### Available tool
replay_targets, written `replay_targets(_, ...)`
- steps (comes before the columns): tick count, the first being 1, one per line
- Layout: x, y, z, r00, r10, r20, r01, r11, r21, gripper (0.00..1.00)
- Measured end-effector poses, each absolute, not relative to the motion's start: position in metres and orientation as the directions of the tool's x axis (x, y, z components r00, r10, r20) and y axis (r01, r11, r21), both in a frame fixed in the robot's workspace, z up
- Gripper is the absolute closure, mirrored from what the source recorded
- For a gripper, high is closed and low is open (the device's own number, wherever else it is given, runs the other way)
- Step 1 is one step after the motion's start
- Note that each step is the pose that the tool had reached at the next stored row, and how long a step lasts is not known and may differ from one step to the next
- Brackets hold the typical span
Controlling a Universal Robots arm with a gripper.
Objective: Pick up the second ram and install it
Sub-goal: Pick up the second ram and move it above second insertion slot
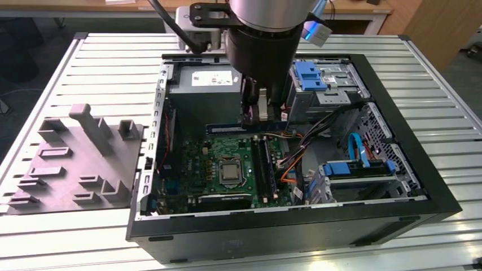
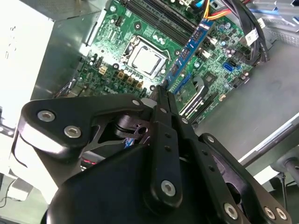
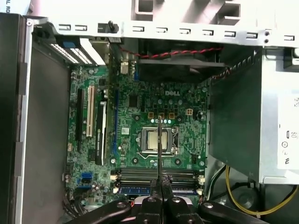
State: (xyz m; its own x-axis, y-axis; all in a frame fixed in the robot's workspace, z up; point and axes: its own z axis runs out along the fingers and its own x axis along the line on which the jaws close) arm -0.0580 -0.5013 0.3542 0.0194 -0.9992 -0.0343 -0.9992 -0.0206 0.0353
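Observation:
The second ram (image 1: 226, 129) is a thin dark blue stick held level inside the open computer case, just in front of the power supply. My gripper (image 1: 256, 121) comes straight down onto its middle and is shut on it. In the second wrist view the ram (image 2: 189, 49) reaches out from the closed fingertips (image 2: 161, 91), crosswise to the long black slots (image 2: 159, 14). In the first wrist view it is a thin edge-on line (image 3: 159, 140) over the processor, above the gripper (image 3: 159, 179). Another blue stick (image 3: 135, 190) sits in the slot row (image 3: 140, 173) of the green motherboard (image 1: 203, 164).
The grey power supply (image 1: 203, 84) stands close behind the ram. Blue drive cages (image 1: 309, 76) and cable bundles (image 1: 301, 141) crowd the exterior view's right side of the case. A grey fixture block (image 1: 75, 158) lies on the slatted table at the exterior view's left.

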Motion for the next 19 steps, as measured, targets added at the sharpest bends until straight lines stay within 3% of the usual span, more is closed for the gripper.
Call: replay_targets(19,-0.057,-0.499,0.336,0.011,-0.999,-0.034,-0.999,-0.012,0.035,0.89)
